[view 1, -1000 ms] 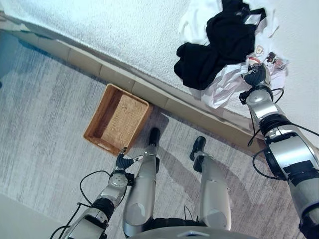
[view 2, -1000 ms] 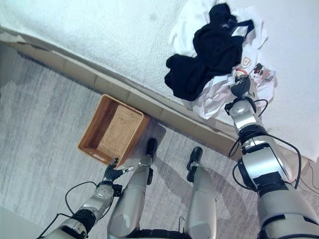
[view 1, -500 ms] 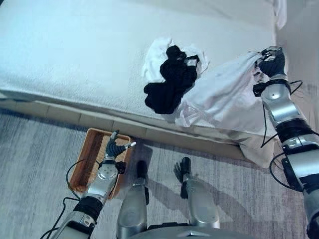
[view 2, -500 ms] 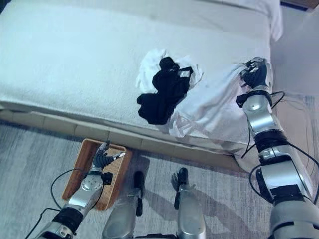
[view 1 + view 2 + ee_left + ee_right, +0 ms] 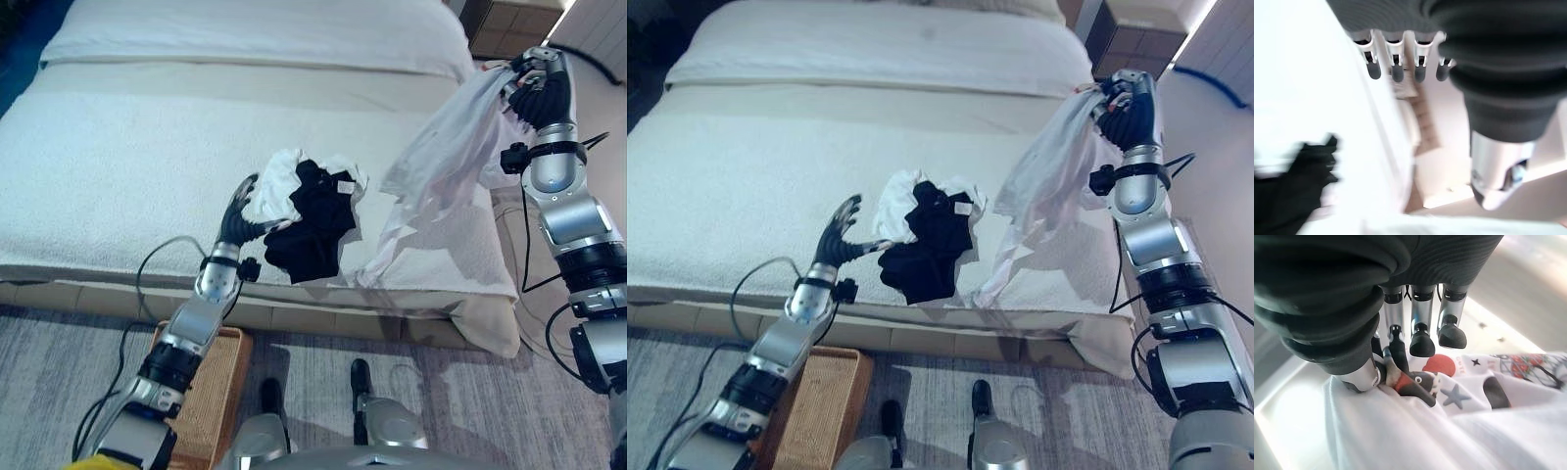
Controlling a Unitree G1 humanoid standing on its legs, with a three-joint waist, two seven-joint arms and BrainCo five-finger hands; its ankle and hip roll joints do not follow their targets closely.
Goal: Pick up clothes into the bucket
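Nubbly white bed [image 5: 147,166]: right robot hand [image 5: 541,83] pinches limp printed white garment [image 5: 441,157]; left robot hand [image 5: 838,235] splayed, seemingly empty.

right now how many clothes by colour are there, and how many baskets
white clothes: 2, one shirt held up by the right hand, one on the bed under the black one
black clothes: 1, on the bed by the left hand
baskets: 1, on the floor
total: 4
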